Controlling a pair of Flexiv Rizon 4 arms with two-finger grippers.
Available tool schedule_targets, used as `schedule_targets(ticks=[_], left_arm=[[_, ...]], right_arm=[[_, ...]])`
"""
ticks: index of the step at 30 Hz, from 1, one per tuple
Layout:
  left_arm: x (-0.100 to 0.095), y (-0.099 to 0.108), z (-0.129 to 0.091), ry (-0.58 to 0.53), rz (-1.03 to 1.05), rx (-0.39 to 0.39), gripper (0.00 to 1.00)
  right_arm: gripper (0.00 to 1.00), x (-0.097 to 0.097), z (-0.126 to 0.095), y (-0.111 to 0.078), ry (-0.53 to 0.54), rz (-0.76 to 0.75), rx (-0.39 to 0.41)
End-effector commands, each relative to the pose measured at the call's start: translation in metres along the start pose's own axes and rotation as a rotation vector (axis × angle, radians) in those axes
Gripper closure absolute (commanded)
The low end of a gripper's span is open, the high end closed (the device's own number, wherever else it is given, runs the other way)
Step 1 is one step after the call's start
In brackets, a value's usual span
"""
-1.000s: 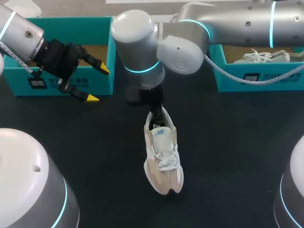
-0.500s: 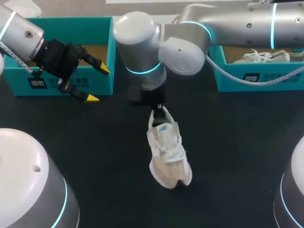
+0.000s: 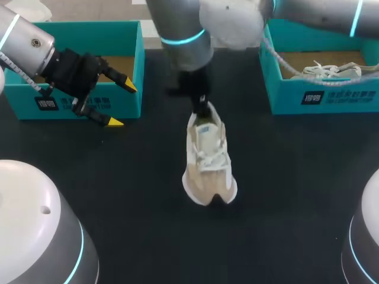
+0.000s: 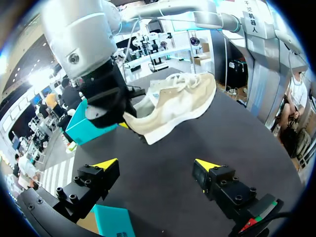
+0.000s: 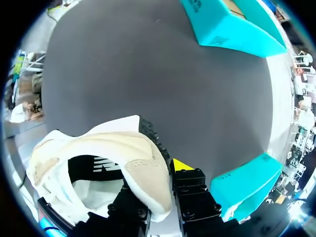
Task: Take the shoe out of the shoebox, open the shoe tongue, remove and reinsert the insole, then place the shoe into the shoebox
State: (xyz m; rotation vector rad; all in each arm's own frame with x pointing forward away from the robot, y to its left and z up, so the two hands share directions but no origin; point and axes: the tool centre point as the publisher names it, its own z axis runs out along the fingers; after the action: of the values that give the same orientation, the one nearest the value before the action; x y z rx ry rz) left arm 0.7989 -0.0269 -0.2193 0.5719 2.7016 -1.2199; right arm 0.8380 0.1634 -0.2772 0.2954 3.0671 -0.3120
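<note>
A beige and white shoe [image 3: 208, 160] hangs above the black table with its toe toward the near edge. My right gripper [image 3: 200, 107] is shut on its heel collar, mostly hidden under the wrist. In the right wrist view the heel [image 5: 143, 168] sits between the fingers of that gripper [image 5: 157, 183], one yellow tip [image 5: 180, 165] outside the heel and the other finger inside the shoe. My left gripper [image 3: 121, 104] stands open in front of the left teal shoebox [image 3: 127, 35]. In its own view the left gripper [image 4: 157, 164] is empty, with the shoe [image 4: 177, 101] ahead of it.
A second teal shoebox [image 3: 308, 94] at the back right holds another white shoe [image 3: 331, 70]. Both boxes [image 5: 227, 24] [image 5: 242, 182] show in the right wrist view. Two rounded robot bases fill the near corners.
My right gripper closed on the shoe's heel and rose toward the back with it. The shoe left the table and swung straighter. The left arm has kept still.
</note>
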Motion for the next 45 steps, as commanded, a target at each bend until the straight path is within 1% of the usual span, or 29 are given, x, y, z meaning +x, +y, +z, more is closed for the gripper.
schedule_targets(ticks=[1, 2, 4, 6, 8, 9, 11, 12, 27, 28, 29, 30, 31, 32, 33, 35, 40, 43, 45], left_arm=[[0.0, 0.0, 0.0, 0.003, 0.0, -0.002, 0.0], [0.0, 0.0, 0.0, 0.003, 0.0, -0.002, 0.0], [0.0, 0.0, 0.0, 0.003, 0.0, -0.002, 0.0], [0.0, 0.0, 0.0, 0.003, 0.0, -0.002, 0.0], [0.0, 0.0, 0.0, 0.003, 0.0, -0.002, 0.0], [0.0, 0.0, 0.0, 0.003, 0.0, -0.002, 0.0], [0.0, 0.0, 0.0, 0.003, 0.0, -0.002, 0.0], [0.0, 0.0, 0.0, 0.003, 0.0, -0.002, 0.0], [0.0, 0.0, 0.0, 0.003, 0.0, -0.002, 0.0], [0.0, 0.0, 0.0, 0.003, 0.0, -0.002, 0.0], [0.0, 0.0, 0.0, 0.003, 0.0, -0.002, 0.0], [0.0, 0.0, 0.0, 0.003, 0.0, -0.002, 0.0], [0.0, 0.0, 0.0, 0.003, 0.0, -0.002, 0.0], [0.0, 0.0, 0.0, 0.003, 0.0, -0.002, 0.0], [0.0, 0.0, 0.0, 0.003, 0.0, -0.002, 0.0], [0.0, 0.0, 0.0, 0.003, 0.0, -0.002, 0.0], [0.0, 0.0, 0.0, 0.003, 0.0, -0.002, 0.0], [0.0, 0.0, 0.0, 0.003, 0.0, -0.002, 0.0], [0.0, 0.0, 0.0, 0.003, 0.0, -0.002, 0.0]], right_arm=[[1.0, -0.002, -0.049, -0.046, -0.028, 0.001, -0.041], [1.0, -0.004, -0.056, -0.053, -0.034, -0.004, -0.028], [1.0, -0.009, -0.066, -0.063, -0.045, -0.007, -0.029], [1.0, -0.016, -0.078, -0.075, -0.064, -0.012, -0.008], [1.0, -0.022, -0.085, -0.083, -0.077, 0.008, -0.01], [1.0, -0.024, -0.087, -0.084, -0.084, 0.004, -0.021], [1.0, -0.029, -0.095, -0.088, -0.106, 0.017, -0.006], [1.0, -0.031, -0.099, -0.089, -0.137, 0.038, -0.004], [1.0, -0.031, -0.099, -0.089, -0.137, 0.038, -0.004], [1.0, -0.034, -0.098, -0.092, -0.124, 0.047, -0.006], [1.0, -0.037, -0.098, -0.094, -0.131, 0.049, 0.016], [1.0, -0.039, -0.098, -0.095, -0.133, 0.052, 0.019], [1.0, -0.056, -0.096, -0.108, -0.144, 0.057, 0.022], [1.0, -0.062, -0.096, -0.112, -0.145, 0.055, 0.024], [1.0, -0.074, -0.097, -0.12, -0.155, 0.046, 0.029], [1.0, -0.091, -0.096, -0.135, -0.167, 0.038, 0.036], [1.0, -0.128, -0.097, -0.174, -0.187, 0.011, 0.055], [1.0, -0.152, -0.092, -0.2, -0.188, 0.008, 0.066], [1.0, -0.166, -0.087, -0.212, -0.185, 0.024, 0.075]])
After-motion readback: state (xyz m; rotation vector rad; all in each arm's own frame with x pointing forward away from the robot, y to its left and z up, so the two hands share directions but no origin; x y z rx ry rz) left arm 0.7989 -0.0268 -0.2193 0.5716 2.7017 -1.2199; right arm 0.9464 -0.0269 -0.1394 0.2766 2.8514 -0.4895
